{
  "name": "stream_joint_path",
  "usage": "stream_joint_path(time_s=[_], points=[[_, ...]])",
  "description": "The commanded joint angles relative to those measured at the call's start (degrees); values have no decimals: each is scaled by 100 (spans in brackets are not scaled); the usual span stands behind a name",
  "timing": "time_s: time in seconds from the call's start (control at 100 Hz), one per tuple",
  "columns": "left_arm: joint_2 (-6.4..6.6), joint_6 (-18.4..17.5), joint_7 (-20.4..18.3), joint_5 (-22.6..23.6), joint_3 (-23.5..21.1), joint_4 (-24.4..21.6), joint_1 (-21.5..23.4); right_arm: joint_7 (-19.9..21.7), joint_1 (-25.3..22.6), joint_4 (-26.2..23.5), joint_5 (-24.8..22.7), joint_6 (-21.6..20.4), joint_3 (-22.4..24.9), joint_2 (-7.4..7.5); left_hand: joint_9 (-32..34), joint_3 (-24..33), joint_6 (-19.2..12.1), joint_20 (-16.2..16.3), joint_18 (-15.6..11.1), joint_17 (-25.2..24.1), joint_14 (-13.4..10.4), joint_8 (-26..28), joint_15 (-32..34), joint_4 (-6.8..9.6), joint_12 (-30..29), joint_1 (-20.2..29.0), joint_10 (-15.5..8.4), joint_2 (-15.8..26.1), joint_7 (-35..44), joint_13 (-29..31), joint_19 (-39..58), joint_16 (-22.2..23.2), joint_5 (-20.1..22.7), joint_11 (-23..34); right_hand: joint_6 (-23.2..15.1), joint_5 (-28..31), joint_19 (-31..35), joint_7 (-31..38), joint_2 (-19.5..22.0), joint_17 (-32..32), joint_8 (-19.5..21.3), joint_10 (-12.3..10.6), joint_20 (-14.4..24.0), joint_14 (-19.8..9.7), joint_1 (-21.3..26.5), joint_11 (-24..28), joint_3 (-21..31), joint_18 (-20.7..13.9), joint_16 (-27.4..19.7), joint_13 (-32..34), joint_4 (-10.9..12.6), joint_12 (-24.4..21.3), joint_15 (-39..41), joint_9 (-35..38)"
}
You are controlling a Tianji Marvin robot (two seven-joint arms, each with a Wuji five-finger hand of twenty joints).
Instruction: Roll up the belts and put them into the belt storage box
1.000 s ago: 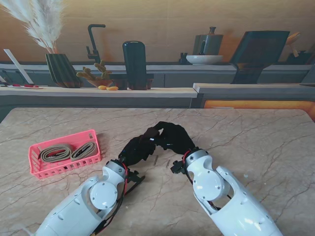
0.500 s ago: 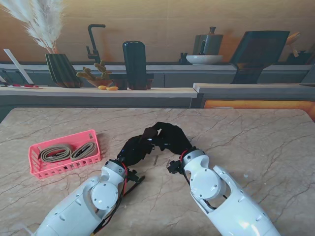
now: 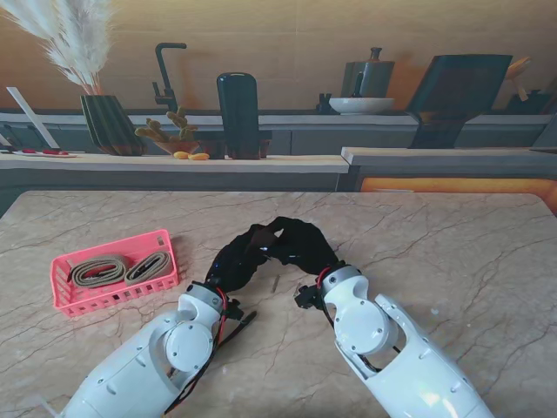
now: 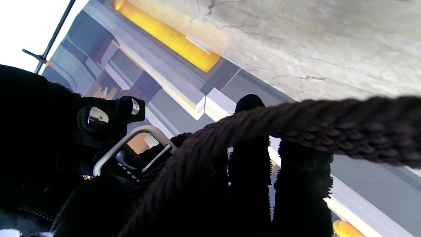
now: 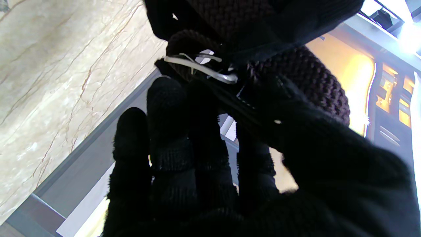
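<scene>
Nearest to me, both white arms are reaching in from the near edge of the marble surface [image 3: 452, 252] and meeting near its middle. The left hand [image 3: 237, 259] and the right hand [image 3: 300, 246], both black-gloved, are touching each other, their fingers [image 5: 167, 108] curling around a dark braided belt [image 4: 296, 125] held up off the surface between them. In the wrist views the belt's metal buckle [image 4: 131, 144] is sitting among the gloved fingers, and the woven strap is crossing in front of the left hand. Farther toward the left edge, well apart from the hands, the pink belt storage box [image 3: 115, 272] is holding two rolled tan belts [image 3: 120, 270] lying side by side.
</scene>
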Motion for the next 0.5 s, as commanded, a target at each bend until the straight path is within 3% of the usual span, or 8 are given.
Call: stream_joint_path(time_s=[0.0,0.08,0.13,0.22,0.32,0.4,0.45,0.49], points=[[-8,59,-238,-161,-6,-125,47,15,-18,-42,68,-11,-67,-69,-647,1013,-115,-287,-283,-30,266,-516,-510,68,-532,262,280,1926,-946,-590,279,103,-158,-832,-776,764,166,968,251,-19,275,-81,24,-128,127,159,309,-6,59,-28,54,21,165,22],[-1,29,-302,-196,19,-102,26,6,-3,-36,134,-1,-87,-85,-859,1013,-1,-134,-54,-516,496,-1198,-968,-49,-930,173,421,1926,-1696,-1108,156,6,-97,-1268,-768,766,169,968,259,-10,271,-79,24,-128,129,169,306,-6,55,-22,47,11,169,24],[7,-8,-327,-188,32,-82,10,2,7,-28,195,4,-103,-97,-746,1013,52,203,72,-910,501,-1922,-1138,-176,-1287,184,408,1925,-1832,-1300,10,-99,-66,-1563,-804,776,168,969,257,-9,269,-91,24,-132,123,177,298,-6,52,-13,41,5,172,33],[-8,-232,-234,-139,65,38,-48,3,29,-4,347,26,-142,-124,-408,902,13,517,24,-1660,407,-2463,-1649,-229,-1987,280,396,1925,-1952,-1622,-377,-405,60,-2066,-893,793,171,962,258,-3,256,-127,24,-148,99,164,278,-9,40,11,28,-28,167,69],[-27,-550,-182,-187,59,124,-69,-19,81,73,416,14,-195,-151,-57,807,-195,415,-98,-2248,187,-2706,-2307,-226,-2521,334,187,1926,-1979,-1803,-1138,-922,310,-2308,-1169,777,167,989,303,-7,307,-174,21,-169,68,128,214,-16,14,42,6,-83,141,134],[-31,-780,-186,-242,40,164,-73,-42,121,137,401,-12,-231,-163,637,716,-425,396,-296,-2127,-15,-2648,-2281,-227,-2665,334,5,1925,-1713,-1327,-1231,-1042,797,-2200,-1322,727,171,1002,361,11,369,-165,20,-169,65,120,147,-37,6,43,4,-97,140,139],[-41,-858,-215,-335,21,162,-60,-48,136,165,375,-46,-242,-161,1433,557,-597,478,-397,-1678,-120,-2436,-1865,-243,-2542,547,-147,1925,-1221,-666,-871,-917,1380,-1802,-1199,659,175,986,379,33,378,-156,19,-178,107,97,126,-68,-11,13,24,-105,105,88],[-46,-891,-268,-451,2,143,-42,-30,142,183,350,-100,-244,-150,2263,341,-887,468,-469,-1164,-185,-2292,-1356,-435,-1945,408,-267,1925,-642,-66,-301,-803,1783,-1771,-1014,483,172,899,285,75,335,-156,10,-219,149,33,175,-141,-53,-67,67,-118,5,-32]])
